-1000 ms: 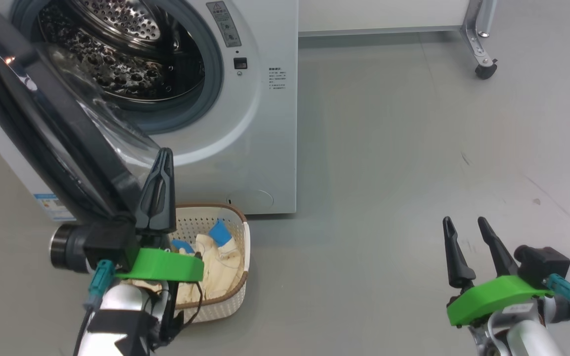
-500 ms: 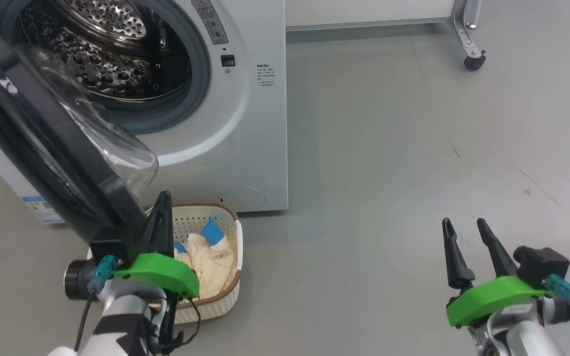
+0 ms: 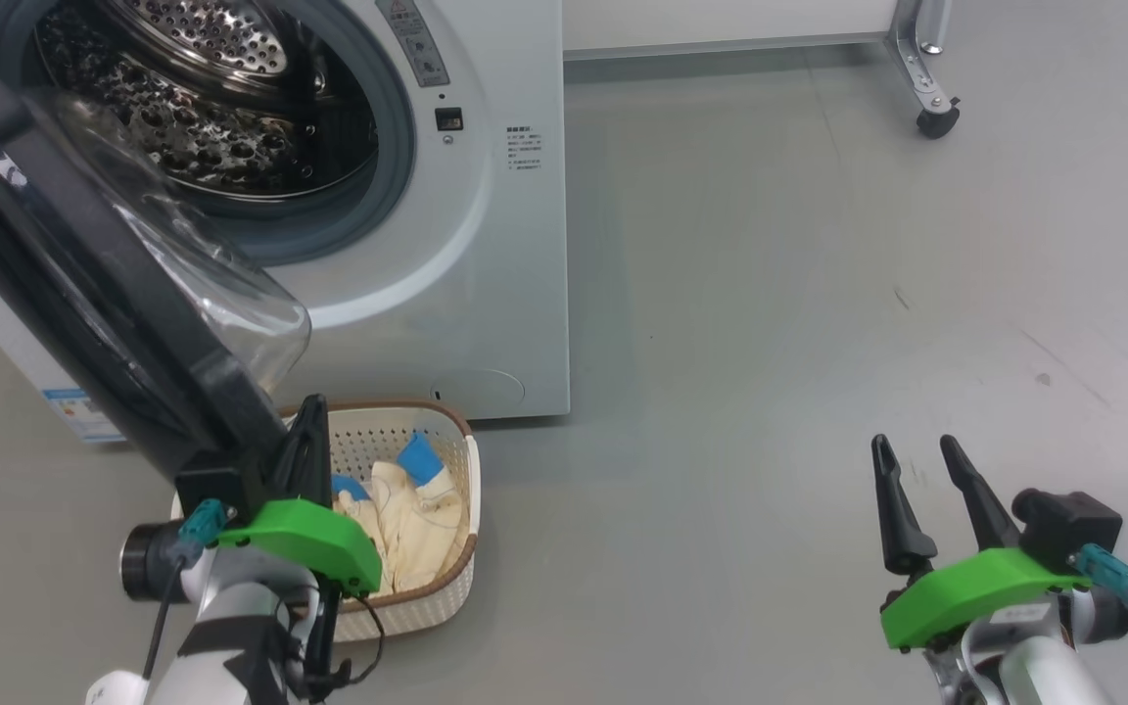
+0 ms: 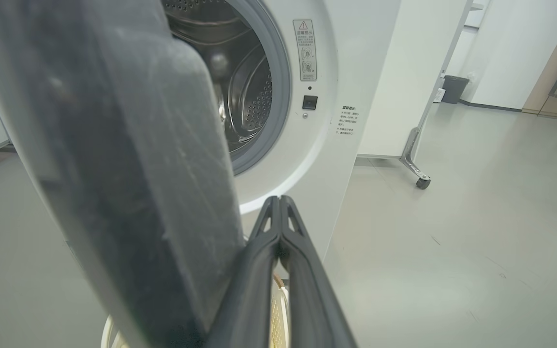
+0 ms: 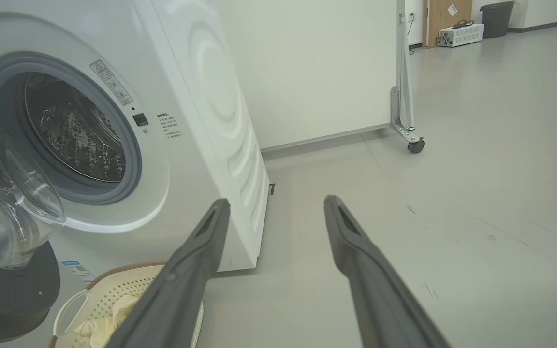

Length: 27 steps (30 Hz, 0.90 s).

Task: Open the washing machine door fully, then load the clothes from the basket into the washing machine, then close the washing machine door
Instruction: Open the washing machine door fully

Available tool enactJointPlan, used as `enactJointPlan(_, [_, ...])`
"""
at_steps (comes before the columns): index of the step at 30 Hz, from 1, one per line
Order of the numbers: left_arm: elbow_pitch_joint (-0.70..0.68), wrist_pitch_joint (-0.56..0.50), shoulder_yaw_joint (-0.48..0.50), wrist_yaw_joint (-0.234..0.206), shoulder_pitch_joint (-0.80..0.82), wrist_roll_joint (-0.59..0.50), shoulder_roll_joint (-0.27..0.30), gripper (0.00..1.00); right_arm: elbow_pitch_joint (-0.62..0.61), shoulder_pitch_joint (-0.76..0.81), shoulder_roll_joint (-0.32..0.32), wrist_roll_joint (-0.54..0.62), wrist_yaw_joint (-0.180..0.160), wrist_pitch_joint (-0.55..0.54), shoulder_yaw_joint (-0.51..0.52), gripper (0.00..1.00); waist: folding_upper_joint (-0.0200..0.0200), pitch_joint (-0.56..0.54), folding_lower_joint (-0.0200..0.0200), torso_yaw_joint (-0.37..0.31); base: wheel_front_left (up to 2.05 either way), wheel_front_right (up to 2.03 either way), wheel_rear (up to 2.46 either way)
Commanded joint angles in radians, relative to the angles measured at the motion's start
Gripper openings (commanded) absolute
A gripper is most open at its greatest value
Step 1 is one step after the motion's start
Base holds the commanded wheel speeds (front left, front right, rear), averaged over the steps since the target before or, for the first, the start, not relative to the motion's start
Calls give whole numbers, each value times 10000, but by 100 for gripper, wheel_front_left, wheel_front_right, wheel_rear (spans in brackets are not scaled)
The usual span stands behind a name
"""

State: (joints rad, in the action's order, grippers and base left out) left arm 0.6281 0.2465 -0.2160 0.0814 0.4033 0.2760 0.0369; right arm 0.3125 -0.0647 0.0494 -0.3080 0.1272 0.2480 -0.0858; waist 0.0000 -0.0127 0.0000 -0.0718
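Floor: smooth grey all around you, with a castor on a metal leg at the far right.
Washing machine: white, standing ahead on your left, its steel drum showing through the port.
Washing machine door: swung out towards you, black rim at a slant, glass bowl bulging towards the port.
Basket: on the floor right in front of the machine, just below the door's lower edge.
Clothes: cream with blue cuffs, heaped inside the basket.
Left gripper: fingers pressed together, empty, above the basket just beside the door rim; you can't tell whether it touches.
Right gripper: fingers spread, empty, well apart over bare floor.
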Motion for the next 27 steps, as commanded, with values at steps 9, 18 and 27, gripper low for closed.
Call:
enactJointPlan(9, [-150, 147, 364, -60, 421, 23, 298, 0, -249, -371, 9, -112, 35, 138, -152, 100, 0, -103, 0, 415, 0, 0, 0])
enactJointPlan(18, [-253, 151, 276, -59, 269, -11, 271, 0, -250, -323, 9, -133, 35, 138, -172, 100, 0, -208, 0, 1097, 0, 0, 0])
enactJointPlan(27, [-272, 152, 251, -64, 153, -5, 282, 0, -180, -282, 9, -214, 35, 138, -268, 100, 0, -257, 0, 1974, 0, 0, 0])
